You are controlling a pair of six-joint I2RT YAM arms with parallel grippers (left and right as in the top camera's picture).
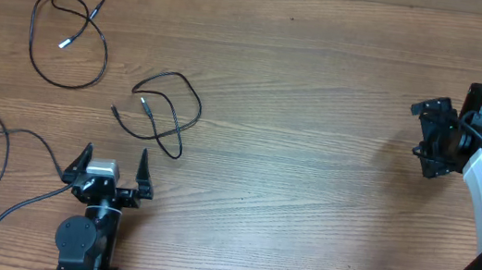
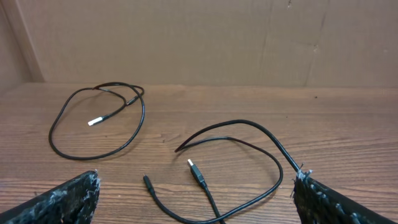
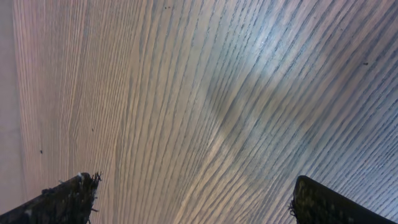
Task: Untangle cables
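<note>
Left hand point(image 1: 115, 156) spread, near cables point(image 2: 199, 176)

Even, soft light; glare sheen on the table point(image 3: 249, 93).

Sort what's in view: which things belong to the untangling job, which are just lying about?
Job: far cable, silver-tipped; near cable, just ahead of the left hand.
Lying about: thick black arm cord, trailing left of that hand.

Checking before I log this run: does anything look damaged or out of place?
Only minor wear: the left end effector has finger pads that look frayed at the tips. The far cable and near cable lie apart in separate loose loops, neither visibly damaged.
</note>
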